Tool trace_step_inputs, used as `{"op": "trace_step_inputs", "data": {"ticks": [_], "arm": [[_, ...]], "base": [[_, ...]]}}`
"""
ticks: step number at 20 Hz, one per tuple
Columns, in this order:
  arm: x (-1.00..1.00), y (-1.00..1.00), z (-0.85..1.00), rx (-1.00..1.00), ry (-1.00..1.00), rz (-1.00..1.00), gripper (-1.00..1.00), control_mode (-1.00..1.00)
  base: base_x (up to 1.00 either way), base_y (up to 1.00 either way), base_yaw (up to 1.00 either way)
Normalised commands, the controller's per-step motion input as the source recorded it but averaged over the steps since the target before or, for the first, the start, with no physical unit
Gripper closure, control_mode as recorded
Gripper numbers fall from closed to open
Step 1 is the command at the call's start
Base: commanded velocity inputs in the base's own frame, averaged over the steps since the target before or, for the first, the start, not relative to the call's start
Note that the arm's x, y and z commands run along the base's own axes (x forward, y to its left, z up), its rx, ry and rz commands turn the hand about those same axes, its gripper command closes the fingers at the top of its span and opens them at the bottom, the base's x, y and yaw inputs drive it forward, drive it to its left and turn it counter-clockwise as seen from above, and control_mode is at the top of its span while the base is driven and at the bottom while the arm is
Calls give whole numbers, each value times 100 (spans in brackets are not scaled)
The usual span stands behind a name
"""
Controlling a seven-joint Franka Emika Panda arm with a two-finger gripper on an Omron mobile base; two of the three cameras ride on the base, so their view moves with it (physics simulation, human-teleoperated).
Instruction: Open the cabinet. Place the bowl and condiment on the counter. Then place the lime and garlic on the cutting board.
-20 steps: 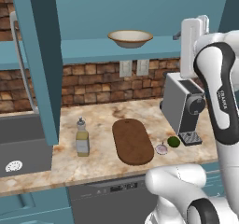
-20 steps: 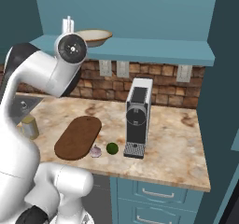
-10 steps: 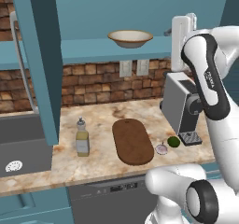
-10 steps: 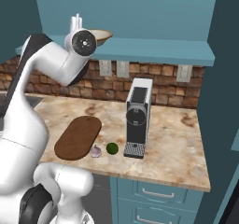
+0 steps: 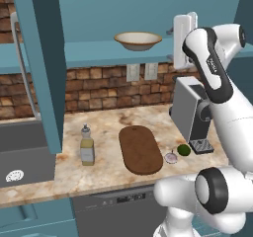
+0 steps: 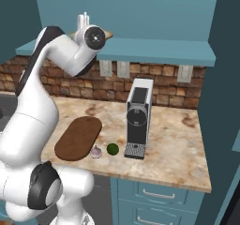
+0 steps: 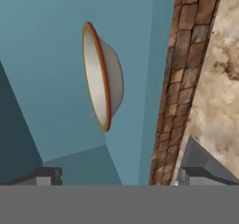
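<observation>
Sitting on teal shelf, round bowl (image 5: 138,41), oval wooden cutting board (image 5: 140,149) on countertop below

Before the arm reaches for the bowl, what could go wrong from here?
1. The wide cream bowl with a brown rim sits high on the teal cabinet shelf; a nudge from the open tool could push it away or tip it off.
2. If it falls, it may land on the small clear bottle of yellowish liquid or the dark brown oval cutting board below.
</observation>
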Motion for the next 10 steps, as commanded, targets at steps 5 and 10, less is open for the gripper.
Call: {"op": "trace_step_inputs", "data": {"ticks": [5, 10], "arm": [[50, 0, -18, -2, 0, 5, -100, -100], [45, 0, -12, -1, 0, 5, -100, -100]], "base": [[0, 0, 0], [0, 0, 0]]}}
